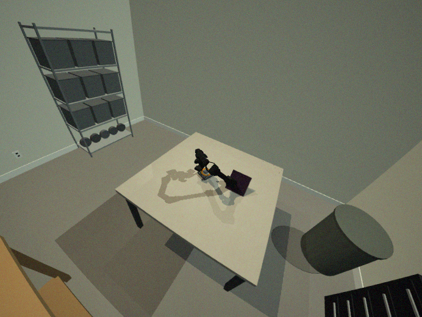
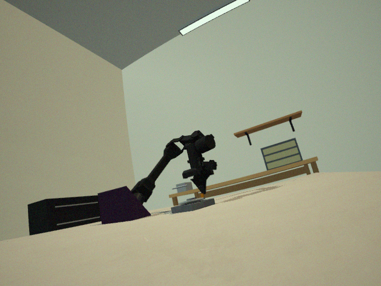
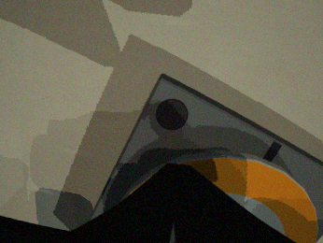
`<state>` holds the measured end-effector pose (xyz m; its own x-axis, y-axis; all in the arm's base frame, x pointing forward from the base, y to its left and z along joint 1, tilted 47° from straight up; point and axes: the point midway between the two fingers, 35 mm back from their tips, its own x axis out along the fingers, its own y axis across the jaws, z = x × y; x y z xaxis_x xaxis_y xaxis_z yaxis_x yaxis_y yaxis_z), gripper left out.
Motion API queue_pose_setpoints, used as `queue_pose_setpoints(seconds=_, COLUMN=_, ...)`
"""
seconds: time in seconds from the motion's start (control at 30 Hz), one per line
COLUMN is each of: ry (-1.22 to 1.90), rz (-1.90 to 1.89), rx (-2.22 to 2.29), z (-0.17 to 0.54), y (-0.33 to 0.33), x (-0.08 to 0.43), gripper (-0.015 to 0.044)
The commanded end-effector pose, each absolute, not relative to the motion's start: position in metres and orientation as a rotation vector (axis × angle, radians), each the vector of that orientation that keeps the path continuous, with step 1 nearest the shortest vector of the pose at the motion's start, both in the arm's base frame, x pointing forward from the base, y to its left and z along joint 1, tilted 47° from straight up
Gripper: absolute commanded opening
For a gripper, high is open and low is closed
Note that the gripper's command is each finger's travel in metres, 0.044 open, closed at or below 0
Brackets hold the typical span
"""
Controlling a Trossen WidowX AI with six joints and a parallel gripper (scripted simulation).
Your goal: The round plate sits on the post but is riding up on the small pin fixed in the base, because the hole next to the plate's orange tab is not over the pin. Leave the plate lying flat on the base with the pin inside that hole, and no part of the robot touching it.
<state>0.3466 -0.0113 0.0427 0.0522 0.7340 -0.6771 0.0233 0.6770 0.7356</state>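
Surface (image 1: 177, 204): pale cream, matt, faintly grainy, no sheen. On it, the base (image 3: 205, 124): grey, smooth, dull finish like painted metal or plastic; which of the two cannot be told. On the base, the plate (image 3: 280, 192): orange ring, flat matt colour, smooth. Beside the plate, the hand (image 2: 201, 191): black, matt, unreflective, fingers closed together with nothing between them. Arm mount (image 2: 120, 205) beside the base: dark purple, matt, smooth faces. Shelf (image 2: 267, 124) on the wall beyond the base: wood-coloured, matt.
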Motion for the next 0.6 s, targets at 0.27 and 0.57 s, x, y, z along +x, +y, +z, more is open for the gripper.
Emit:
queue_pose_setpoints(seconds=0.27, ry=1.445, rz=0.605, rx=0.667, z=0.0342, y=-0.0145, x=0.3466, gripper=0.0000)
queue_pose_setpoints(seconds=0.57, ry=1.445, rz=0.605, rx=0.667, z=0.0328, y=-0.0161, x=0.3472, gripper=0.0000)
